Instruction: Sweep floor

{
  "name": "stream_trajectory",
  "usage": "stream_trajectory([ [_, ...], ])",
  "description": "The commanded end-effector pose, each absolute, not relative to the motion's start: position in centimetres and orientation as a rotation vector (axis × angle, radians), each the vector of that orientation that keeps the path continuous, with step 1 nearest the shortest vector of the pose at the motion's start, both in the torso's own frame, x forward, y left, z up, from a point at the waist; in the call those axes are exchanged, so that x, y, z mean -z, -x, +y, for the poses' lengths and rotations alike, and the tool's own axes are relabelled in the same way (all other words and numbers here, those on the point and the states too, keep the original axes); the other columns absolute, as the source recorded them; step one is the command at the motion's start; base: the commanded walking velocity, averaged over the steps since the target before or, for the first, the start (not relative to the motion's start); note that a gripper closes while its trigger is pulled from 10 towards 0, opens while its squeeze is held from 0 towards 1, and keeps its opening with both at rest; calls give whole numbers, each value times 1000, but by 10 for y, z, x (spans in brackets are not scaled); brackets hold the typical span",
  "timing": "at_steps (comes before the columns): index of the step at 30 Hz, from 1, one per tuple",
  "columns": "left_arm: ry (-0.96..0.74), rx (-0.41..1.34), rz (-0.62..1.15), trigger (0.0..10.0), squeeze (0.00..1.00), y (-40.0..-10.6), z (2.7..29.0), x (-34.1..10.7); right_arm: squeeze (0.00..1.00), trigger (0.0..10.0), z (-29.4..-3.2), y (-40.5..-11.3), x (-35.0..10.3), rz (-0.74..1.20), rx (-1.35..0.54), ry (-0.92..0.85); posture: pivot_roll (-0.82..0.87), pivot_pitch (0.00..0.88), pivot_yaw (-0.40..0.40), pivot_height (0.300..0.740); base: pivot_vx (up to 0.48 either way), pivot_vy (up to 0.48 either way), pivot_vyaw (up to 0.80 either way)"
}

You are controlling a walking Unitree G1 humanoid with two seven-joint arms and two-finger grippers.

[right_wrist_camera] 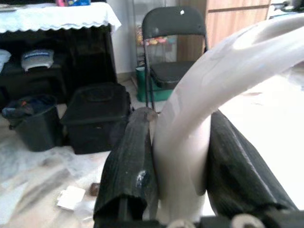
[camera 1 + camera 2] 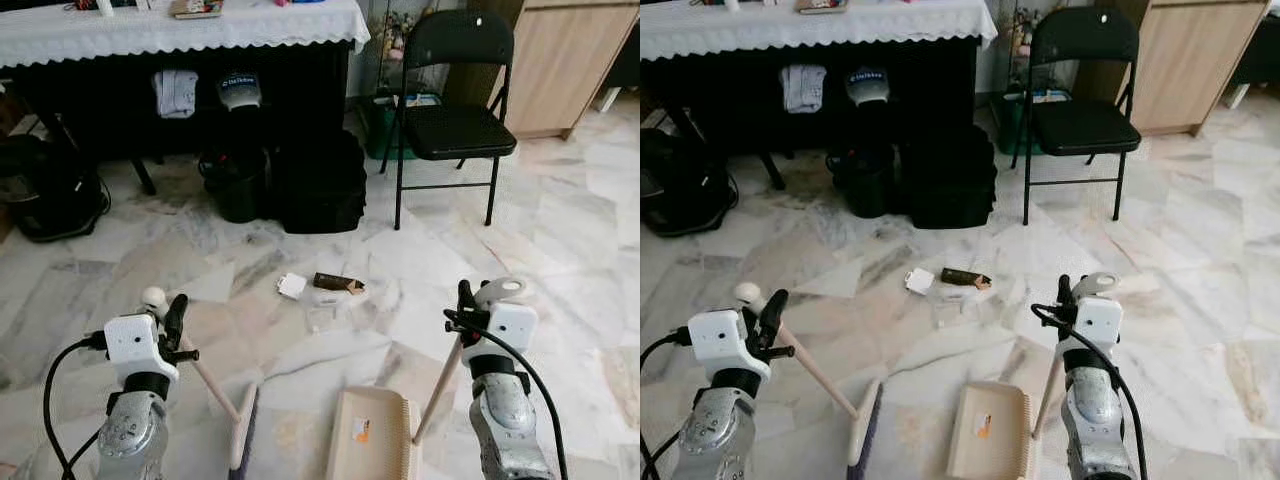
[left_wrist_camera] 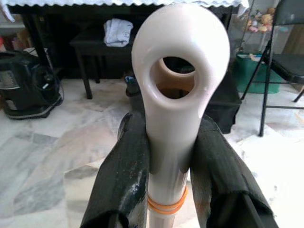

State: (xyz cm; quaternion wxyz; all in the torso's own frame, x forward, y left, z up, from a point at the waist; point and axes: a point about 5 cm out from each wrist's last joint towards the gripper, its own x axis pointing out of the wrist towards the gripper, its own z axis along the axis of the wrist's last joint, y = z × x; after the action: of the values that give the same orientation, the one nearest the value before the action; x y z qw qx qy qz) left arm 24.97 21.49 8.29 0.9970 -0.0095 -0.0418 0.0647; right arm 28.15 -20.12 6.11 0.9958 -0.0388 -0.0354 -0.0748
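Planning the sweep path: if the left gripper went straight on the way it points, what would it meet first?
The left gripper, shut on the broom handle, points over bare marble floor toward the black bin under the table. That bin likely comes first, though depth is unclear.

The broom head point(image 2: 243, 432) is running off the bottom edge of the left eye view, so its bristles are only partly in view. The dustpan point(image 2: 368, 436) is also being cut by that edge, and the small orange label on it is too small to read. The table point(image 2: 180, 30) is being cropped at the top, leaving the things on its cloth as slivers. The brown object point(image 2: 338, 283) among the litter on the floor is too small to identify. In the left wrist view, the broom handle point(image 3: 176, 95) is hiding the black bin behind it.
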Motion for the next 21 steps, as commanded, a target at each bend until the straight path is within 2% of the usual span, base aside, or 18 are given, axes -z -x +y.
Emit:
stream_trajectory([
  [1,2,-139,-84,10000,0,-248,218,-84,0,10000,-202,-284,-70,-117,157,77,-32,84,27,740,0,0,0],
  [4,-5,-138,-85,10000,0,-248,218,-84,0,10000,-202,-284,-70,-117,157,77,-32,84,26,740,0,0,0],
  [10,-7,-141,-86,10000,0,-249,218,-84,0,10000,-203,-284,-70,-117,158,78,-35,85,25,740,0,-371,0],
  [21,-9,-140,-83,10000,0,-249,218,-84,0,10000,-203,-284,-70,-117,156,80,-32,86,24,740,0,0,0],
])
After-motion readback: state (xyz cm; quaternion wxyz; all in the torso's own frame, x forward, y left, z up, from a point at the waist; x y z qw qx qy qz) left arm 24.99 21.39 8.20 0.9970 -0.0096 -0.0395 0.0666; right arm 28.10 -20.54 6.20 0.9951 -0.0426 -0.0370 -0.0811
